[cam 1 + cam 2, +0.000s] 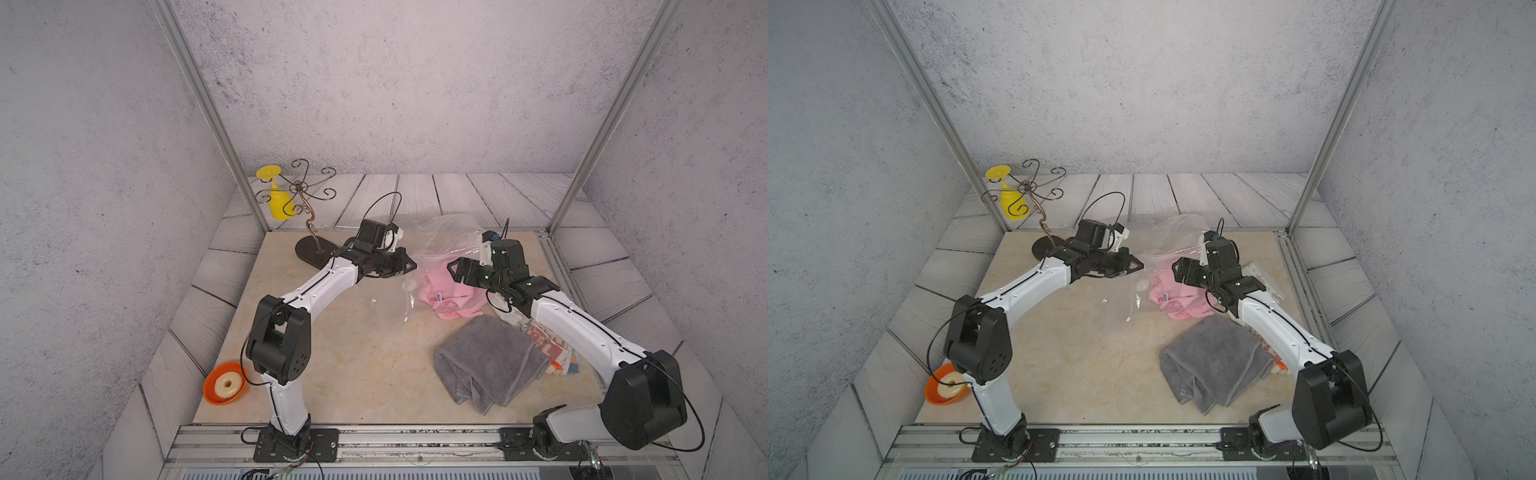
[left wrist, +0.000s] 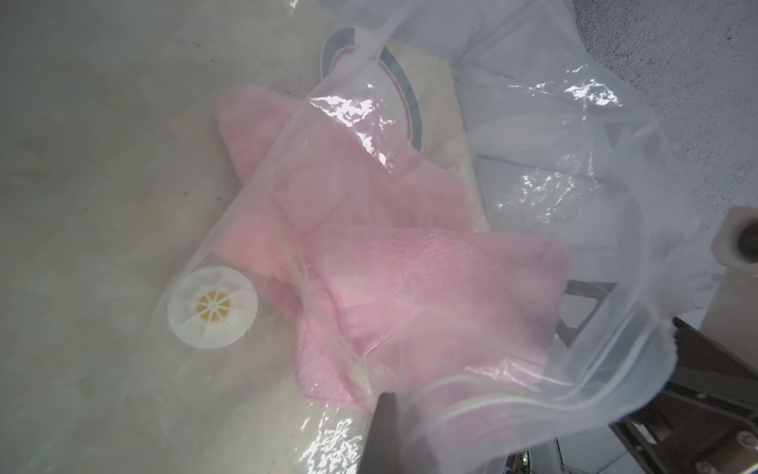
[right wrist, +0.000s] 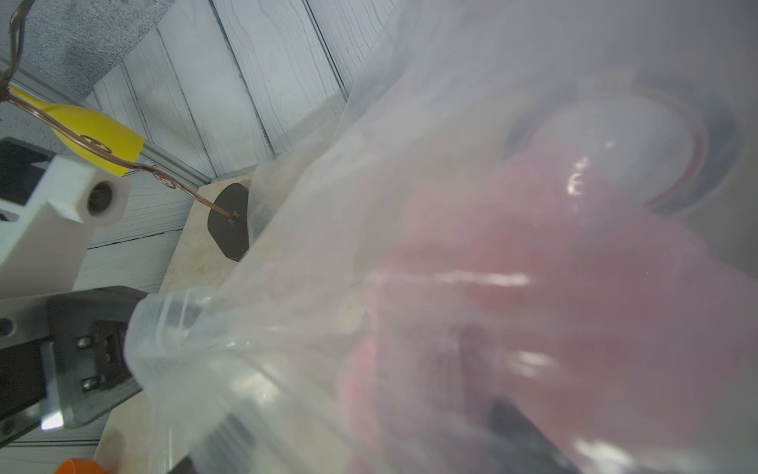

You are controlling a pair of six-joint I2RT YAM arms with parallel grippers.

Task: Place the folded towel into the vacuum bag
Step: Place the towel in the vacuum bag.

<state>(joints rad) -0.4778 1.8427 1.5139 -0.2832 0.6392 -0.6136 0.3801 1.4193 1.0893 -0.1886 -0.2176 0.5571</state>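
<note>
The vacuum bag [image 1: 440,239] lies crumpled toward one o'clock on the table, with the pink towel [image 1: 442,289] showing through its plastic beside the white valve disc [image 2: 212,306]. The left gripper [image 1: 412,266], at the bag's nine o'clock, has its jaws pinched together on the rim. The right gripper [image 1: 454,272], at three o'clock, seems to have its jaws apart, though plastic blurs its wrist view. A grey towel [image 1: 490,359] lies at five o'clock.
</note>
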